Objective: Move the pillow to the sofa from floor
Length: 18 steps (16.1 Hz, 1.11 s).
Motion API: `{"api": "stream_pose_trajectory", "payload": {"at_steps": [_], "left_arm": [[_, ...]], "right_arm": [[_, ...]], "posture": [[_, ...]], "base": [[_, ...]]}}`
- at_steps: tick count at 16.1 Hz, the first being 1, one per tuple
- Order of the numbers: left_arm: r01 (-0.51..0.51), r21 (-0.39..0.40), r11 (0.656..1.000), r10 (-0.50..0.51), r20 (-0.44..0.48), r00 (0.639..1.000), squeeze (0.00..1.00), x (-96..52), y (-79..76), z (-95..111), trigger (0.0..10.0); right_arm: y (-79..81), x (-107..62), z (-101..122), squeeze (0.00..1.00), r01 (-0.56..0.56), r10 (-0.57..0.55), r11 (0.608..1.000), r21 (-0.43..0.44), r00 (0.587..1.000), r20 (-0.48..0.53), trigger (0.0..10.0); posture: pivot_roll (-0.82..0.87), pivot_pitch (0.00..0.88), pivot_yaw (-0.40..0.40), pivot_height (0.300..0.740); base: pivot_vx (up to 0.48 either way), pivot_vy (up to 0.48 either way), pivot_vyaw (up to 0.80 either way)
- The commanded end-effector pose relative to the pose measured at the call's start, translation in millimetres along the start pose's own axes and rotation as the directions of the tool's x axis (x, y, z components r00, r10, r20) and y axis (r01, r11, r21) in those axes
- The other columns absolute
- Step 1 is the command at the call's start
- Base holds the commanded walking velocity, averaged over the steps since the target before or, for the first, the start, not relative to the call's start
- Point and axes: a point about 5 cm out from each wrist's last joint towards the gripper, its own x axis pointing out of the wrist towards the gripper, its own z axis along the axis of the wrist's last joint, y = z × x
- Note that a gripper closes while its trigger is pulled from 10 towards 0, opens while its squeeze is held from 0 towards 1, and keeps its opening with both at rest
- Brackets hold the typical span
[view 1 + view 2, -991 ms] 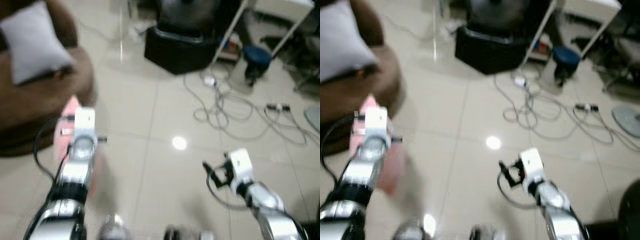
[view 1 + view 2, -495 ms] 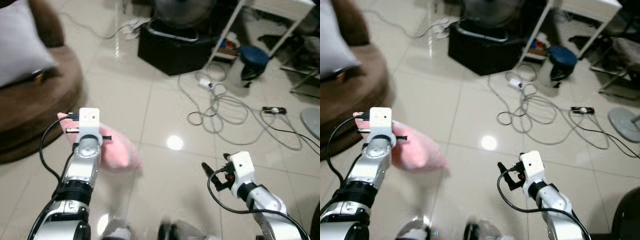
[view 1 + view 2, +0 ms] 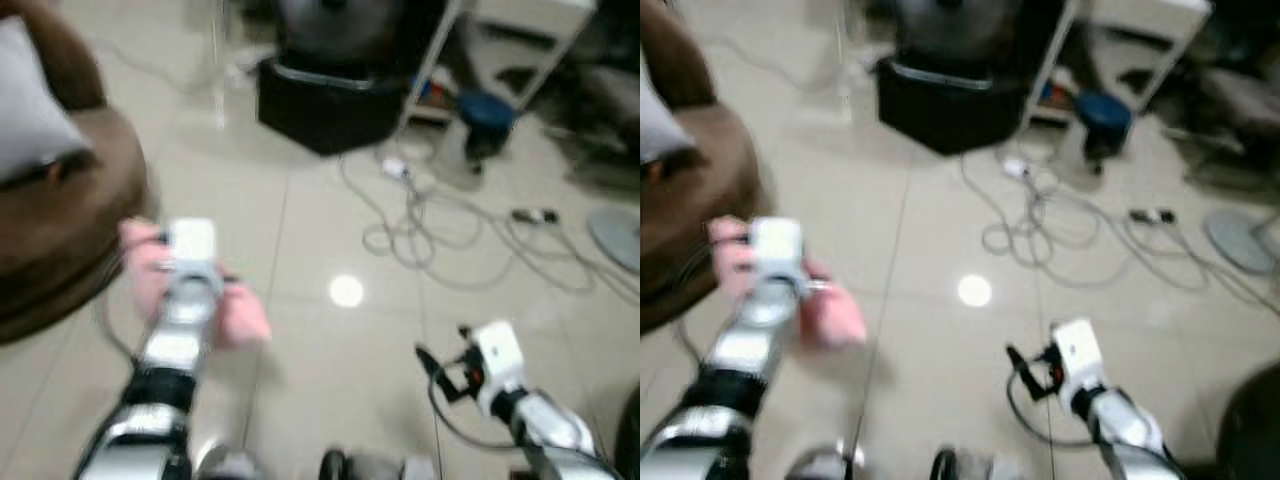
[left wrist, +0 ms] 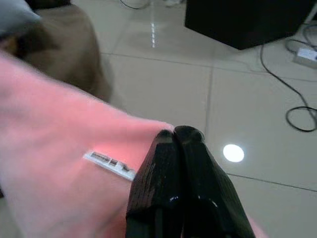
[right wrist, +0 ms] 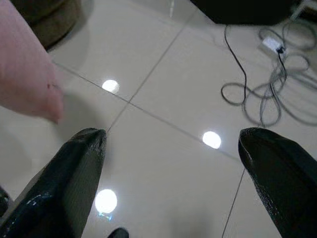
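Left gripper [image 4: 176, 136] pinched shut on soft pink pillow [image 4: 54, 163]; brown upholstered sofa [image 3: 60, 215] lies just ahead-left; right gripper [image 5: 171, 141] wide open, empty.

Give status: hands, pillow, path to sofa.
Left hand shut on pink pillow, lifted off floor. Right hand open, empty. Brown sofa ahead-left; cables lie off to the right.

You see both eye views smeared by motion blur under even indoor light. A ceiling lamp's glare spots the glossy floor [image 3: 330, 190]. The wrist views are sharper, though the near pillow [image 4: 54, 163] is soft and washed out.
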Motion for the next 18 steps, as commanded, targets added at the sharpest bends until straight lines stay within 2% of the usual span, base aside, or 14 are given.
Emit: {"api": "stream_pose_trajectory", "payload": {"at_steps": [1,5,7,9,10,12,13,15,17,18], "left_arm": [[-0.020,0.005,1.000,0.020,0.046,0.999,0.00,1.7,7.9,12.1,10.0],[-0.016,0.017,1.000,0.015,0.037,0.999,0.00,1.1,6.7,11.1,10.0],[-0.005,-0.012,1.000,0.005,0.010,1.000,0.00,-6.2,15.9,0.2,10.0],[0.012,-0.012,1.000,-0.012,-0.042,0.999,0.00,-22.1,39.3,-20.5,10.0],[0.001,0.000,1.000,-0.001,-0.107,0.994,0.00,-36.6,66.0,-39.0,10.0],[-0.036,0.004,0.999,0.036,-0.148,0.988,0.00,-49.0,87.0,-51.7,10.0],[-0.066,-0.019,0.998,0.062,-0.170,0.983,0.00,-54.5,94.2,-57.0,10.0],[-0.103,-0.045,0.994,0.093,-0.190,0.977,0.00,-60.3,95.4,-59.3,10.0],[-0.055,-0.065,0.996,0.042,-0.188,0.981,0.00,-68.0,82.2,-58.4,10.0],[0.018,-0.108,0.994,-0.036,-0.163,0.986,0.00,-81.3,73.0,-60.9,10.0]], "right_arm": [[-2.1,-1.1,3.9,0.00,0.000,0.000,1.000,-0.009,1.000,0.006,10.0],[-4.8,-5.0,4.2,0.00,0.010,-0.010,1.000,-0.009,1.000,0.009,10.0],[-11.9,-10.1,2.2,0.00,0.047,-0.047,0.999,-0.005,0.999,0.010,10.0],[-16.2,-14.8,-0.9,0.00,0.083,-0.083,0.996,0.014,0.997,0.006,10.0],[-14.7,-17.4,-3.9,0.00,0.082,-0.082,0.996,0.018,0.997,0.000,10.0],[-13.2,-16.8,-4.4,0.00,0.080,-0.080,0.996,0.025,0.997,0.000,10.0],[-12.4,-16.3,-3.6,0.00,0.076,-0.076,0.997,0.030,0.997,0.009,10.0],[-8.7,-15.7,-3.3,0.00,0.052,-0.053,0.998,0.032,0.998,0.016,10.0],[-9.5,-15.6,0.2,0.00,0.062,-0.064,0.997,0.048,0.997,0.034,10.0],[-10.0,-17.6,1.5,0.00,0.070,-0.073,0.996,0.056,0.996,0.042,10.0]], "posture": [[0.22,0.181,-0.164,0.740],[0.22,0.181,-0.161,0.740],[0.21,0.173,-0.157,0.740],[0.21,0.176,-0.149,0.740],[0.22,0.177,-0.141,0.740],[0.24,0.174,-0.134,0.740],[0.24,0.174,-0.134,0.740],[0.26,0.175,-0.136,0.740],[0.26,0.168,-0.136,0.740],[0.25,0.165,-0.133,0.740]], "base": [[0.416,0.000,0.00],[0.417,0.000,0.00],[0.396,0.150,0.00],[0.294,0.379,0.00],[0.266,0.401,0.00],[0.328,0.347,0.00],[0.368,0.311,0.00],[0.364,0.311,0.00],[0.339,0.336,0.00],[0.000,0.000,0.00]]}}
